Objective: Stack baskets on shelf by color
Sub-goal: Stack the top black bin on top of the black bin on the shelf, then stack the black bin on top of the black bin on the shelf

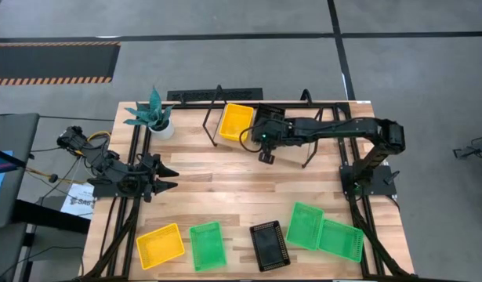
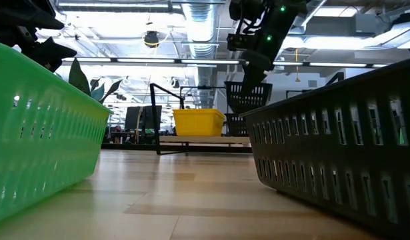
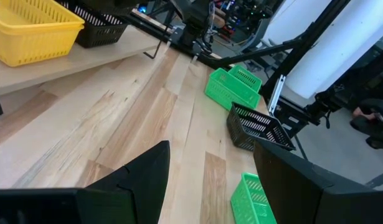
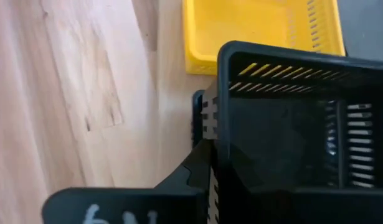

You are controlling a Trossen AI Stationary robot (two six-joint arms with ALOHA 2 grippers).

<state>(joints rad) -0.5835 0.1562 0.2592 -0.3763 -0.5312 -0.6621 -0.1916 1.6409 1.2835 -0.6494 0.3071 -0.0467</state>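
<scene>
Up at the shelf (image 1: 303,149), the right gripper (image 1: 268,139) is pinching the rim of a black basket (image 4: 303,124), its wall sitting between the nearly closed jaws, just beside a yellow basket (image 1: 236,121). Meanwhile the left gripper (image 1: 164,177) is hovering open and empty over the table (image 1: 225,196).

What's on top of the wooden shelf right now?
A yellow plastic mesh basket sits on the light wooden shelf, with a black mesh basket beside it. The right arm hides whatever lies under that one.
</scene>
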